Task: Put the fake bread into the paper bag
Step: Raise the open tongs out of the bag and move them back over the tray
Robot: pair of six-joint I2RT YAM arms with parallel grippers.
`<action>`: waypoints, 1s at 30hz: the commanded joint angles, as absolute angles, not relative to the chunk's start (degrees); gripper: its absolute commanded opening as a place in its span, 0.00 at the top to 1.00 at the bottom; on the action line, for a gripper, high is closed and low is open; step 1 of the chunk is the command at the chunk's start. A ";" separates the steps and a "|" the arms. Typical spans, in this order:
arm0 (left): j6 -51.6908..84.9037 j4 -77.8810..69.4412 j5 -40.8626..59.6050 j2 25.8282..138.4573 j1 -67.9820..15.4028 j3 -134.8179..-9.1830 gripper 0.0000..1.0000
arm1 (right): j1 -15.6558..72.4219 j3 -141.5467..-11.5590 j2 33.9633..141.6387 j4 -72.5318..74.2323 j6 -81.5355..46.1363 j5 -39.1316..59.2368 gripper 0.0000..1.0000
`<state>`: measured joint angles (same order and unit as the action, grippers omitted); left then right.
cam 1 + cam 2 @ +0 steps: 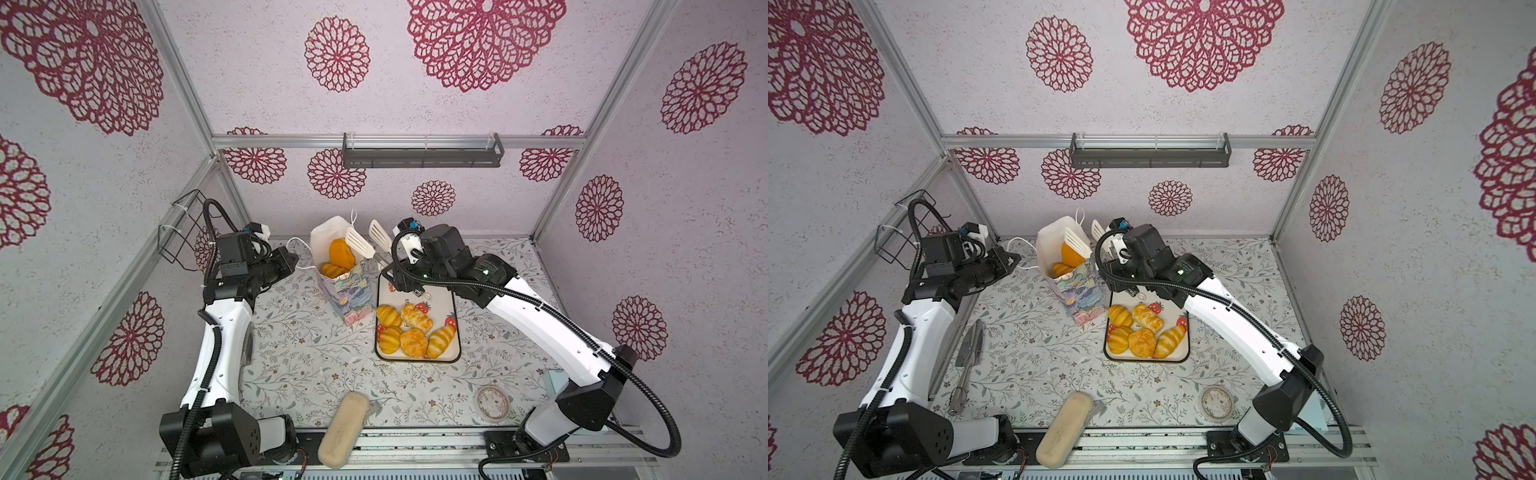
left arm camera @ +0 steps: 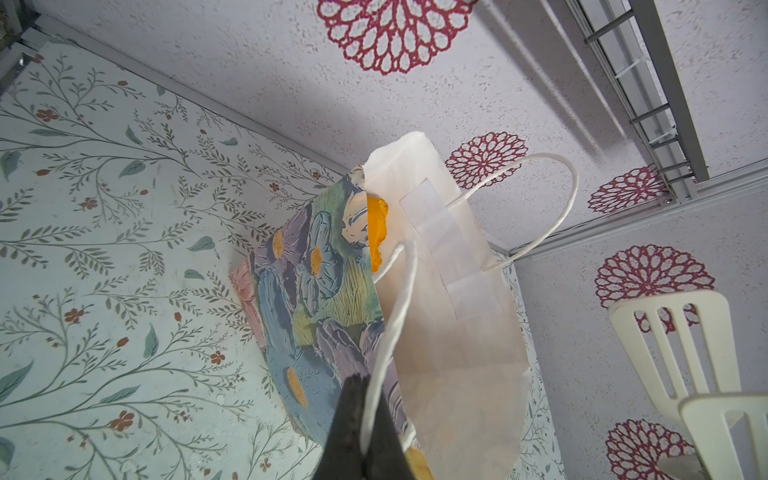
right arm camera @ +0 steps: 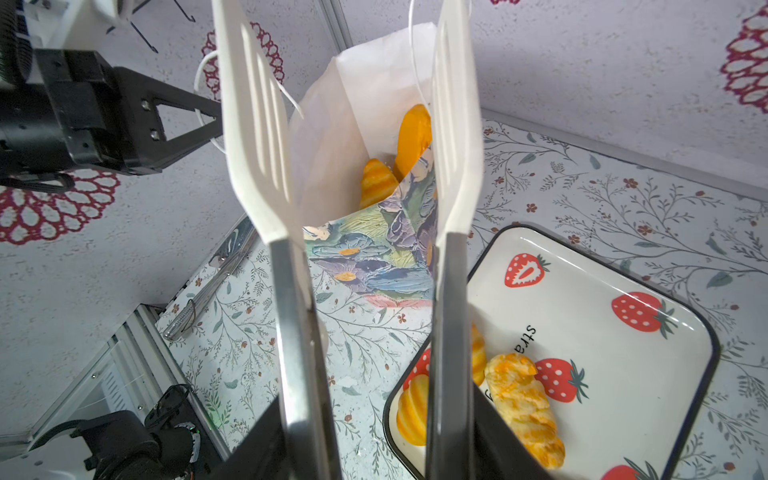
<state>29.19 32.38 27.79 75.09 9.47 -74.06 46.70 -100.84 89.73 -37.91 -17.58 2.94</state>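
Note:
The paper bag (image 1: 345, 291) stands open left of the tray, flowered outside and white inside. Two pieces of fake bread (image 1: 341, 253) lie in it, also seen in the right wrist view (image 3: 413, 137). Several more fake breads (image 1: 413, 341) sit on the strawberry tray (image 3: 582, 324). My left gripper (image 2: 368, 380) is shut on the bag's white cord handle (image 2: 395, 299), at the bag's left side (image 1: 296, 259). My right gripper (image 3: 376, 415) holds tongs (image 3: 257, 124) with white slotted heads. The heads (image 1: 359, 243) hang spread by the bag's right side with nothing between them.
A long pale beige block (image 1: 344, 430) lies at the table's front edge. A round dish (image 1: 493, 404) sits front right. Metal utensils (image 1: 967, 361) lie by the left arm. A wire basket (image 1: 183, 230) hangs on the left wall, a grey shelf (image 1: 422, 156) on the back wall.

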 commanded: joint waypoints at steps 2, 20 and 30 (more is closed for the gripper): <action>29.47 31.86 27.95 74.71 9.27 -73.43 1.00 | 44.86 -98.63 85.41 -37.87 -17.22 0.79 0.45; 29.01 32.41 27.03 74.84 8.96 -73.59 1.00 | 37.71 -83.94 78.58 -38.63 -18.29 3.10 0.45; 28.82 32.60 26.63 74.71 8.41 -73.61 1.00 | 35.86 -77.23 77.05 -40.32 -17.93 3.25 0.45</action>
